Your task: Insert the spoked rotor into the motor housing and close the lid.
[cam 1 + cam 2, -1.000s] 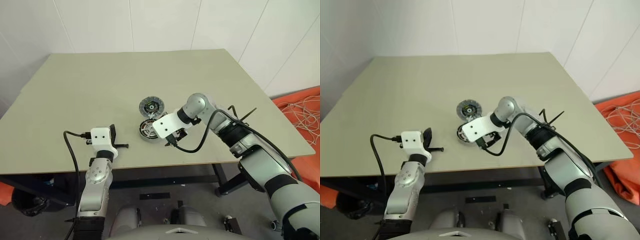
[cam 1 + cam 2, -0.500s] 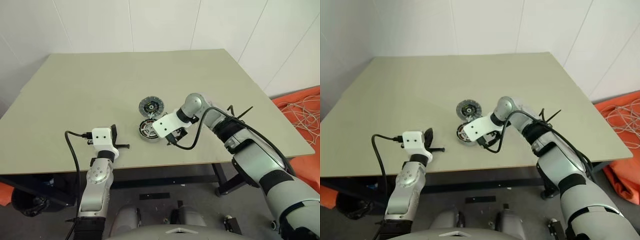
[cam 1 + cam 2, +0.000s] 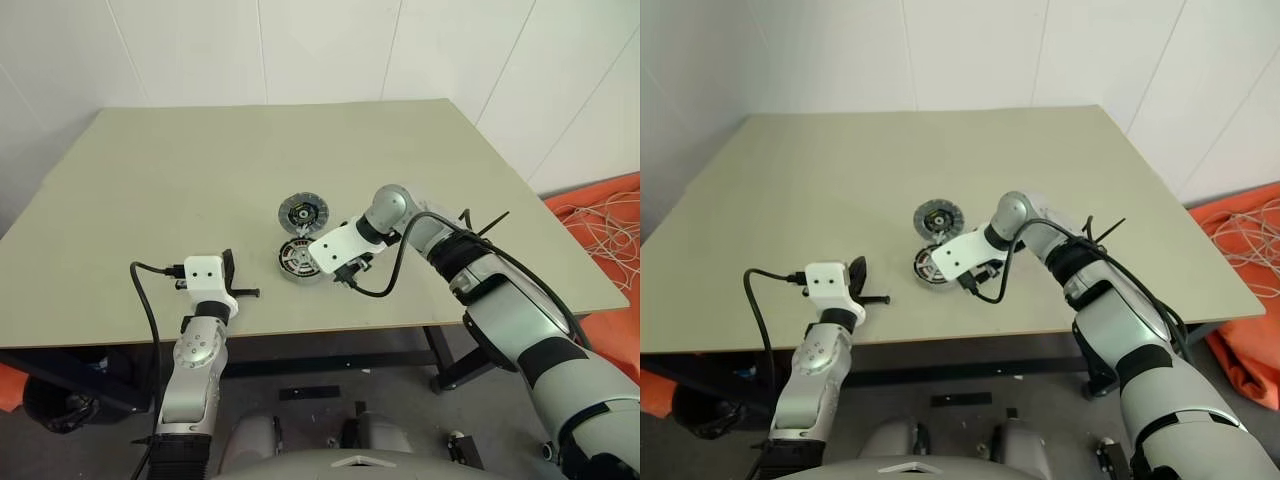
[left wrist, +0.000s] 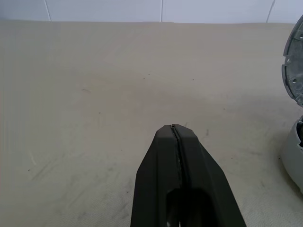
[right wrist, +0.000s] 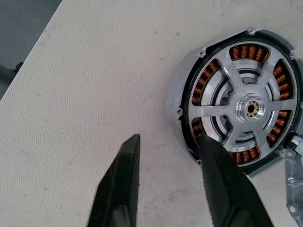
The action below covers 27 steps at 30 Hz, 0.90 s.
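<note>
The motor housing (image 5: 181, 92), a silver cup with copper windings, sits near the table's front middle (image 3: 296, 260). The spoked rotor (image 5: 222, 101) lies inside it, hub centred. The lid (image 3: 303, 212), a grey disc with its dark-centred face towards me, stands tilted up just behind the housing. My right gripper (image 5: 168, 142) angles down at the housing's right side, open, with bare table between its fingers. One fingertip (image 5: 210, 151) overlaps the housing's rim; whether it touches I cannot tell. My left gripper (image 4: 173, 130) is shut and empty, held level over the table left of the housing.
The beige table (image 3: 200, 180) has its front edge close below both grippers. A black cable (image 3: 385, 290) loops from the right wrist back up to the forearm. Orange cloth and loose cables (image 3: 600, 215) lie on the floor at the right.
The right elbow has bent in a little while its gripper stays at the housing. The left arm, housing and lid have not moved.
</note>
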{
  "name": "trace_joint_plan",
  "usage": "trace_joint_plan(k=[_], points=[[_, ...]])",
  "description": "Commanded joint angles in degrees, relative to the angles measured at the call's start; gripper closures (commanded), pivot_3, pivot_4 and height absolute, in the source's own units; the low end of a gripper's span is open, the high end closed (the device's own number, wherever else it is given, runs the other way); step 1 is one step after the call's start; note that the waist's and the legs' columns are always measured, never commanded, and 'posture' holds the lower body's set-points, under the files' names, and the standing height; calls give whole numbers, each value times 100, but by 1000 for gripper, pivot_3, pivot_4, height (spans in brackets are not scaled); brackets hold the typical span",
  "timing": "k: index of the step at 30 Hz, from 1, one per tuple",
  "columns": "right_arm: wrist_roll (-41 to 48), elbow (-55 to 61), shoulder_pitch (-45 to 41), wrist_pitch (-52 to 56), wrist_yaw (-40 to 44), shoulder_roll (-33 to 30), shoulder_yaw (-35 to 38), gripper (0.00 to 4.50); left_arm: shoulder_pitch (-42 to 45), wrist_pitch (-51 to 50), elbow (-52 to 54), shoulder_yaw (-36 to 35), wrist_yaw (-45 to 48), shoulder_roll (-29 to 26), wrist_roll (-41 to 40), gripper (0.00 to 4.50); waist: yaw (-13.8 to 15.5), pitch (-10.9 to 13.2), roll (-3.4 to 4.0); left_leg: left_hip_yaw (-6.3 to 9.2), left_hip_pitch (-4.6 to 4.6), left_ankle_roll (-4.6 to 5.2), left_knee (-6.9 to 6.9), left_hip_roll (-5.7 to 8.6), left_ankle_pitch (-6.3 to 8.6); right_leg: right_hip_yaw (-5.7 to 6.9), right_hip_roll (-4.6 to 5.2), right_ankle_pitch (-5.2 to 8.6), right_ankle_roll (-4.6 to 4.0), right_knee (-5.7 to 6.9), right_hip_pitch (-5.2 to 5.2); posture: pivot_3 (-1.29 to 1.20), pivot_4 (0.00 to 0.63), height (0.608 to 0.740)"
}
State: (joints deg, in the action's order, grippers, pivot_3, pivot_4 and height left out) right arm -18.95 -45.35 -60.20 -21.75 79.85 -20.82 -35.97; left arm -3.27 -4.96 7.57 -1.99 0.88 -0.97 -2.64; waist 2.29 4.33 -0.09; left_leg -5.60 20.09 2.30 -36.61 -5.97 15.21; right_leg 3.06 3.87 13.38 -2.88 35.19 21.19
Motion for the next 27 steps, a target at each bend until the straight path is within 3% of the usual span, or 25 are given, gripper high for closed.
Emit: trace_joint_plan(k=[1, 3, 18, 27], points=[[24, -15, -99, -35, 61, -17, 109, 3574, 27, 69, 139, 10, 26, -5, -14, 4500, 11, 0, 0, 0, 0, 0, -1, -2, 0, 1, 0, 0, 0, 1, 0, 0, 0, 740], [17, 5, -90, -44, 71, -21, 119, 4200, 30, 75, 130, 13, 38, -8, -13, 4500, 20, 0, 0, -2, 2, 0, -4, -3, 0, 5, 2, 1, -1, 0, 0, 0, 0, 740], [30, 79, -63, 32, 16, 12, 194, 4200, 38, 70, 92, 23, 97, -11, -26, 4500, 10, 0, 0, -1, 9, 3, -11, -4, 1, 9, 4, 1, -2, 4, 4, 0, 0, 740], [14, 469, 1, 623, -118, -113, 349, 4200, 23, 47, 61, 70, 102, 21, -13, 4500, 8, 0, 0, -2, 8, 1, -13, -5, -1, 9, 4, 1, -2, 12, 5, 0, 0, 740]])
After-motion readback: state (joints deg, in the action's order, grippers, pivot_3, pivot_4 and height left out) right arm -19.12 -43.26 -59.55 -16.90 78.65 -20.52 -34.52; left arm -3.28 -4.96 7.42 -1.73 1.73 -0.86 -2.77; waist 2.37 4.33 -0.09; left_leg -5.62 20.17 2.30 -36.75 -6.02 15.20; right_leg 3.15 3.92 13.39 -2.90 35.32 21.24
